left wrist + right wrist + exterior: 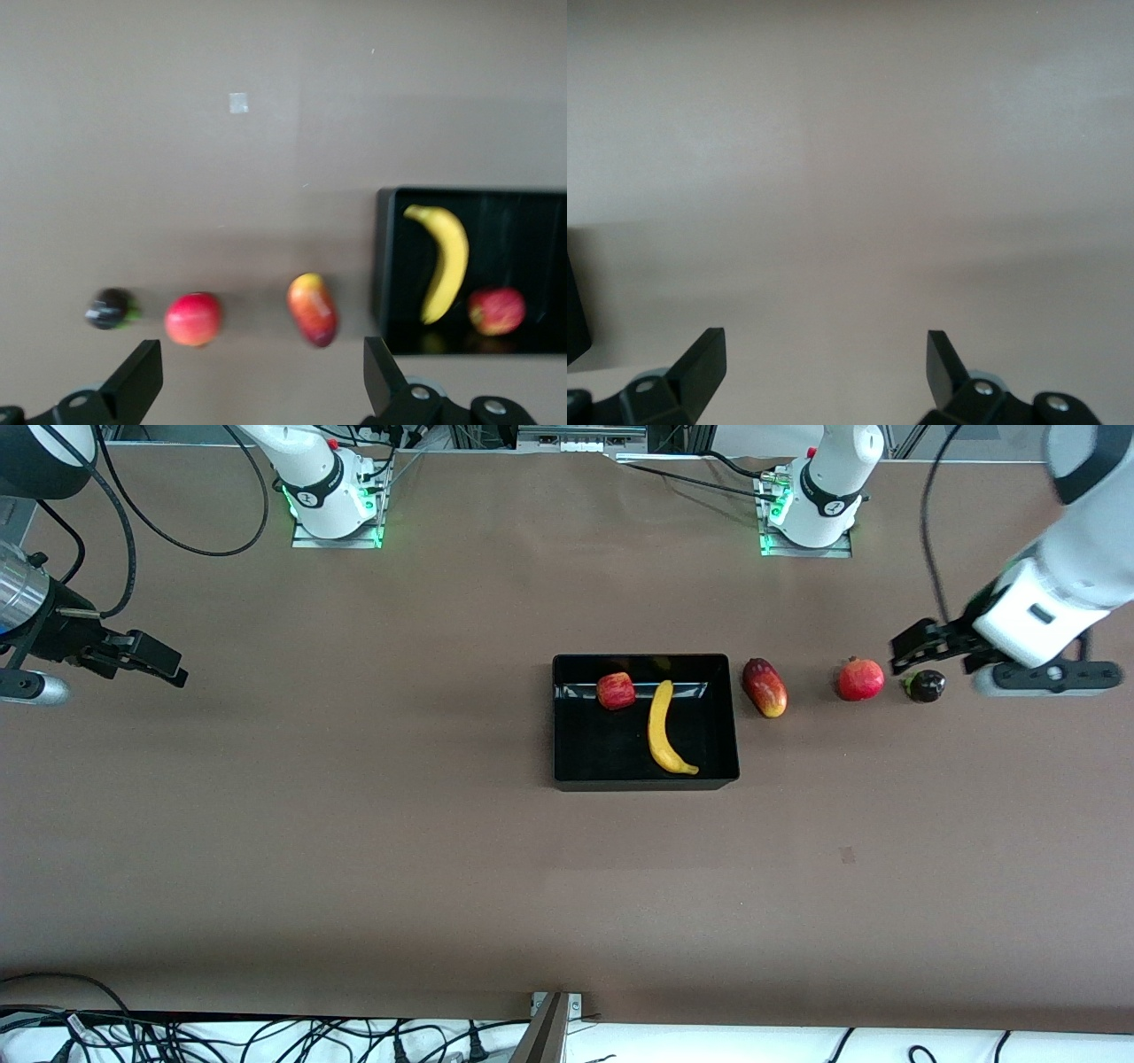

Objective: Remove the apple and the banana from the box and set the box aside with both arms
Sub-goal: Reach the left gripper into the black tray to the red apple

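A brown table (354,850) spans the view, with tangled black cables (266,1041) along its near edge.

Robot lab: bolted arm bases (332,500), cables (177,1036)

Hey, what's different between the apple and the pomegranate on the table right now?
The apple lies inside the black tray beside the banana; the pomegranate sits on the bare table, toward the left arm's end. The apple is red with yellowish patches and looks a little blocky; the pomegranate is a more even red, rounder, with a small crown on top. Both are small red fruits, and no gripper touches either.
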{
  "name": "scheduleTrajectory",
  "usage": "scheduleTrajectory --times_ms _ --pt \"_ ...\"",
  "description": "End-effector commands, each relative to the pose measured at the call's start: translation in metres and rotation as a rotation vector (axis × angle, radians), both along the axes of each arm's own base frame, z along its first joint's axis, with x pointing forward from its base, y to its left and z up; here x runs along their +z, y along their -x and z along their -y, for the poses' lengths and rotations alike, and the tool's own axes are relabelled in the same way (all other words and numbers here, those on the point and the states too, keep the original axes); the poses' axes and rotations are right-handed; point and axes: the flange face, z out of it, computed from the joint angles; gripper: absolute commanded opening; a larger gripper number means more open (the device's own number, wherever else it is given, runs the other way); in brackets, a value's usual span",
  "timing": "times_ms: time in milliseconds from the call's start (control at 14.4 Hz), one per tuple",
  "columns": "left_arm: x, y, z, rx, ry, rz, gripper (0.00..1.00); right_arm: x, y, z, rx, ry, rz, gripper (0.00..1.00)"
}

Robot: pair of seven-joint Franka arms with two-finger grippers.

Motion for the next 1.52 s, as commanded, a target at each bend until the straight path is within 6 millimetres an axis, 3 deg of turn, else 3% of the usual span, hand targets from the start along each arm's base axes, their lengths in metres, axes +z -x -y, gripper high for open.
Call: scheduleTrajectory --times_ms 0,277,554,900,1176,1453 --pt "-0.038 -0.007 0.066 0.149 0.004 -0.01 1.0 0.007 0.002 -0.001 0.005 0.011 0.007 1.0" --pt "-0.107 -0.002 0.164 0.252 -0.034 -0.037 1.0 0.007 0.002 -0.001 0.004 0.011 0.007 1.0" --pt "-0.179 0.013 0.232 0.298 -0.087 -0.071 1.0 0.007 0.002 -0.001 0.005 0.011 0.007 1.0" --pt "-0.253 0.034 0.29 0.322 -0.079 -0.093 1.0 0.007 0.002 -0.001 0.004 0.011 0.007 1.0" --pt "-0.31 0.047 0.32 0.336 -0.058 -0.095 1.0 0.007 0.002 -0.001 0.004 0.01 0.007 1.0" --pt "-0.337 0.076 0.335 0.326 -0.04 -0.102 1.0 0.007 0.002 -0.001 0.005 0.01 0.007 1.0"
